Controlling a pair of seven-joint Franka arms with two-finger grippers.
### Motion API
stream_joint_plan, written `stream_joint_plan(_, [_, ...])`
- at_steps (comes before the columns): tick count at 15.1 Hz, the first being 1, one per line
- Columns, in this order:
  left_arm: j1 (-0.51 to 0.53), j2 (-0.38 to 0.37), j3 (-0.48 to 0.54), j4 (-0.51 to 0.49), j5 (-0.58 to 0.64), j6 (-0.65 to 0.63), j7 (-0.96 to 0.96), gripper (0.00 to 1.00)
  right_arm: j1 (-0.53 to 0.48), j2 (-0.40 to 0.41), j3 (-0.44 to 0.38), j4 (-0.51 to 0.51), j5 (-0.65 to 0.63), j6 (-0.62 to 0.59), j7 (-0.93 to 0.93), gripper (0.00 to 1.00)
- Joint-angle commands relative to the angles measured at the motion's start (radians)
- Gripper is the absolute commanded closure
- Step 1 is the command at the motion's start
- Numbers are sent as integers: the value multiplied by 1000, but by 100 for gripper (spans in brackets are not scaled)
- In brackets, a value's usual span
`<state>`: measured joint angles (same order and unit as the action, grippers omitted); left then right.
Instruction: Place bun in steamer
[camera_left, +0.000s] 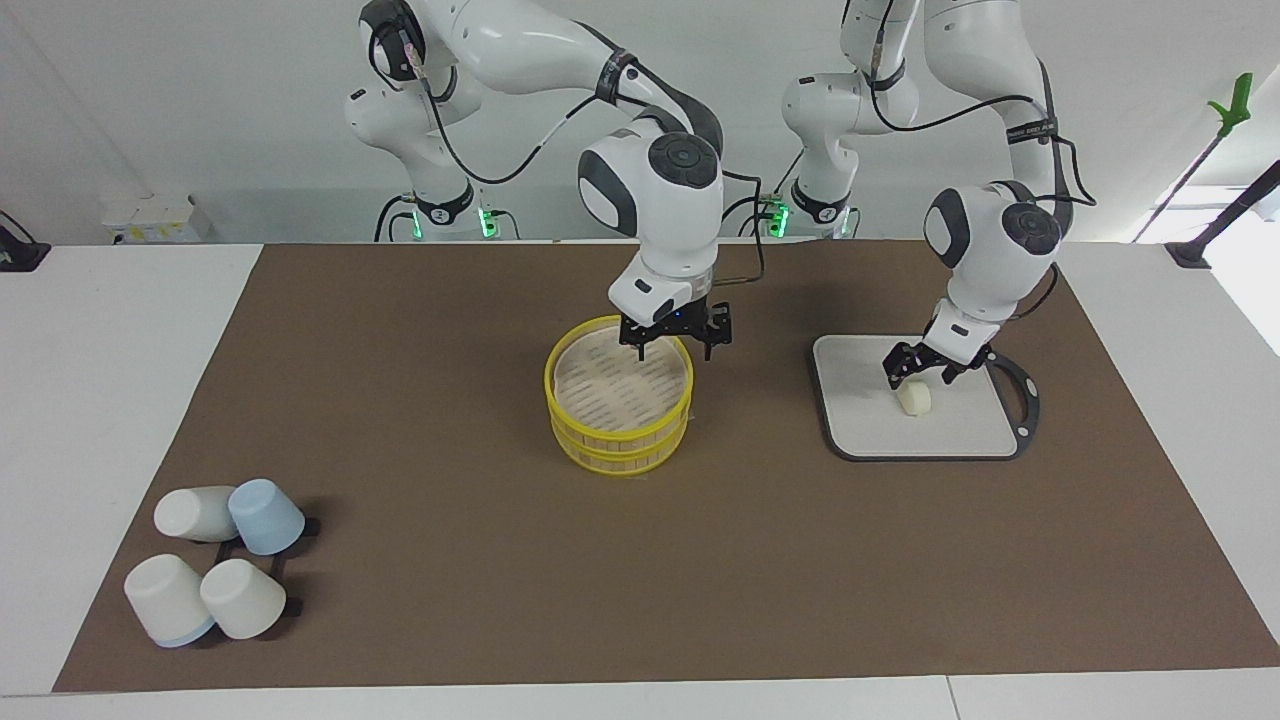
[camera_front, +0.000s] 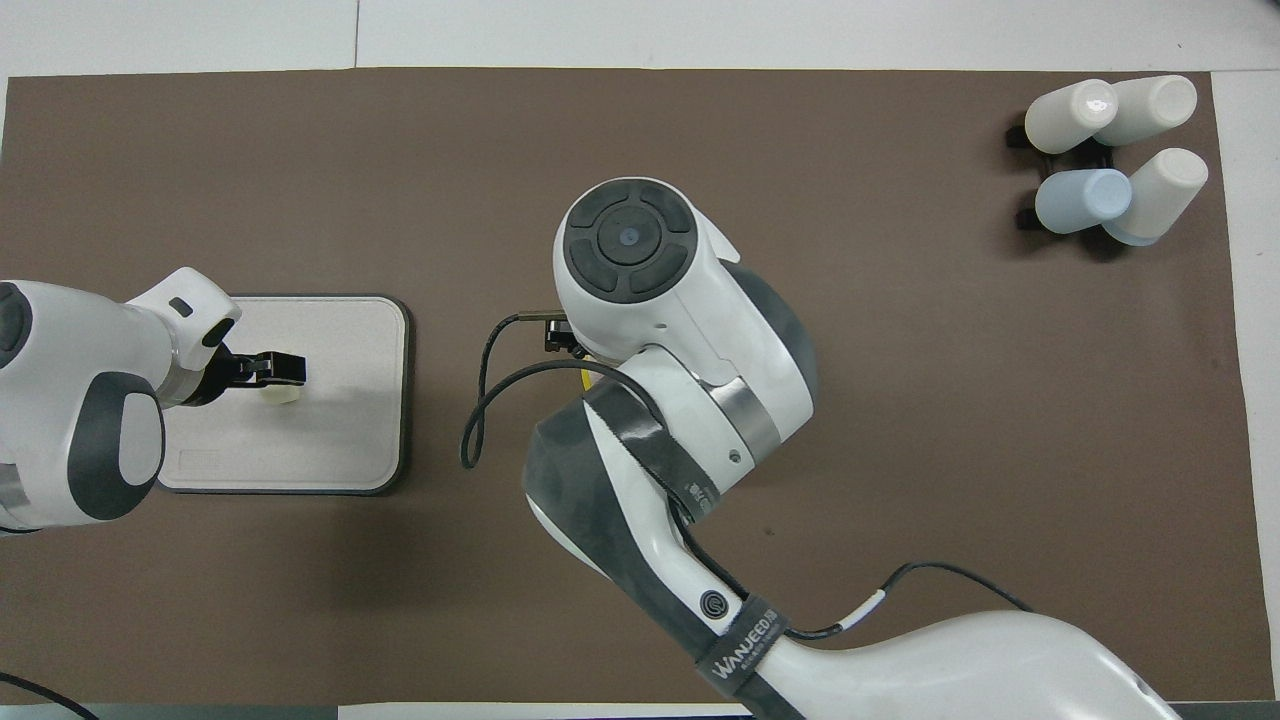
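Note:
The bun (camera_left: 914, 398) is a small cream-white lump lying on a flat grey board (camera_left: 960, 430) toward the left arm's end of the table. My left gripper (camera_left: 920, 372) hangs just above the bun, open, with a finger to each side of it. In the overhead view this gripper (camera_front: 285, 370) partly covers the bun (camera_front: 283, 396). The steamer (camera_left: 620, 400) stands mid-table as two stacked yellow-rimmed layers with a slatted top surface showing. My right gripper (camera_left: 675, 343) is open and empty over the steamer's rim nearest the board. The right arm hides the steamer in the overhead view except a yellow sliver (camera_front: 585, 376).
Several white and blue cups (camera_left: 220, 560) lie on a black rack at the right arm's end, far from the robots; they also show in the overhead view (camera_front: 1110, 150). The board (camera_front: 340, 420) has a black rim. A brown mat (camera_left: 400, 400) covers the table.

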<state>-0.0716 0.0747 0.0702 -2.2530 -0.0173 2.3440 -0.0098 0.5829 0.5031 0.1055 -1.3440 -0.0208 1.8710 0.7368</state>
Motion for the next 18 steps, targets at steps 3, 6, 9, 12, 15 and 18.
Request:
stream_joint_plan(3, [9, 39, -9, -20, 10, 81, 2, 2, 12, 26, -3, 23, -30, 34, 30, 1])
stream_joint_plan(6, [9, 42, -9, -20, 8, 81, 1, 14, 21, 40, -3, 16, -40, 34, 61, 1])
stream_joint_plan(9, [9, 42, -9, -19, 8, 74, -6, 41, 35, 51, -4, 10, -51, 30, 79, 3])
stream_joint_plan(12, [9, 42, -10, -17, 7, 73, -6, 59, 37, 48, -4, -16, -53, 36, 88, 5])
stream_joint_plan(15, [9, 42, -9, -17, 2, 72, -6, 66, 35, 46, -4, -27, -54, 39, 93, 22])
stream_joint_plan(18, [9, 42, -9, -13, 0, 70, -6, 67, 34, 43, -4, -56, -56, 68, 101, 48])
